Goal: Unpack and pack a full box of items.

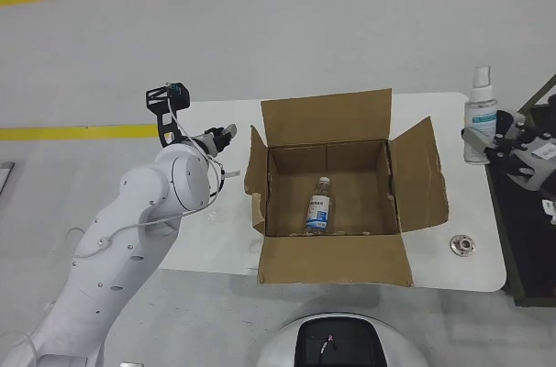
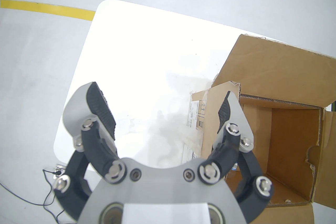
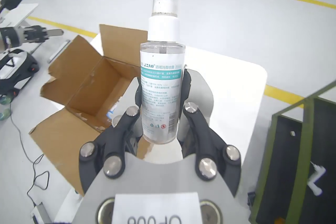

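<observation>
so, left gripper (image 2: pixel 168 114): its fingers are wide apart with nothing between them. it hangs over the table (image 2: pixel 136 51), and the box (image 2: pixel 275 72) sits just past one fingertip.
box: brown cardboard, all four flaps open. stiff, but it bends at the flaps, and one edge is torn.
small bottle (image 1: pixel 319 206): it lies on its side on the box floor, far from both sets of fingers. it looks light and round, so it may roll. best to grab it across the middle, over the label.
round metal thing (image 1: pixel 460 244): it sits on the table by the box, apart from the right fingers.
spray bottle (image 3: pixel 161 72): it stands straight up between the right fingers, held low on its body, out past the box's right flap. it looks like clear hard plastic, smooth and a bit slippy, with liquid inside. the tall cap end could wobble, so the wide labelled part is the best place to hold.
right gripper (image 3: pixel 161 89): its fingers are squeezed tight on the spray bottle.
</observation>
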Tool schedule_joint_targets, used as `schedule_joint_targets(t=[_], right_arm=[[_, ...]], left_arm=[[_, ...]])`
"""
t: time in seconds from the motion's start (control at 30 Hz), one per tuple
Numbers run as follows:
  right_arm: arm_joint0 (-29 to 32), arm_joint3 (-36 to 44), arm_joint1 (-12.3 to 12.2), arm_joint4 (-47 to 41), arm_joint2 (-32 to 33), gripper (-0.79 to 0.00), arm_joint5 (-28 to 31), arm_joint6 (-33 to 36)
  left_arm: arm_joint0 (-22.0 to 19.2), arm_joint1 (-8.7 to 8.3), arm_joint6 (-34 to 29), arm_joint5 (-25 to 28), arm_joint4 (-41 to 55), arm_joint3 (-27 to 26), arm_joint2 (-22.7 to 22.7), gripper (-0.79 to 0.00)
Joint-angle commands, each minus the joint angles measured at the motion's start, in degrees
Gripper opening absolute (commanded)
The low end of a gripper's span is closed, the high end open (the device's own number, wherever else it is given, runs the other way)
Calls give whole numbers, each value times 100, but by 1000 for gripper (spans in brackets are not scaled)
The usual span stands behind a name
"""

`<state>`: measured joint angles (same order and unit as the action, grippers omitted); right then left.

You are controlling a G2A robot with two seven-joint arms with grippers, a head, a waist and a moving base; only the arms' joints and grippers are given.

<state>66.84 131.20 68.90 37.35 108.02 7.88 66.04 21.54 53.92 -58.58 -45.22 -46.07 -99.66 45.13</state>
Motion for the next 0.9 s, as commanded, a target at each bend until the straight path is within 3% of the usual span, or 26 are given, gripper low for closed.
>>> schedule_joint_targets(t=[0.0, 0.23, 0.47, 0.87], right_arm=[[-160, -6, -24, 24, -318, -785, -31, 79], [-379, -441, -54, 682, -1562, -785, -292, 54], [-370, -1015, -26, 1521, -2508, -785, -1113, -49], [-371, -1047, -26, 1583, -2541, -785, -1156, -35]], left_arm=[[0, 0, 0, 0, 0, 0, 0, 0], [0, 0, 0, 0, 0, 0, 0, 0], [0, 0, 0, 0, 0, 0, 0, 0], [0, 0, 0, 0, 0, 0, 0, 0]])
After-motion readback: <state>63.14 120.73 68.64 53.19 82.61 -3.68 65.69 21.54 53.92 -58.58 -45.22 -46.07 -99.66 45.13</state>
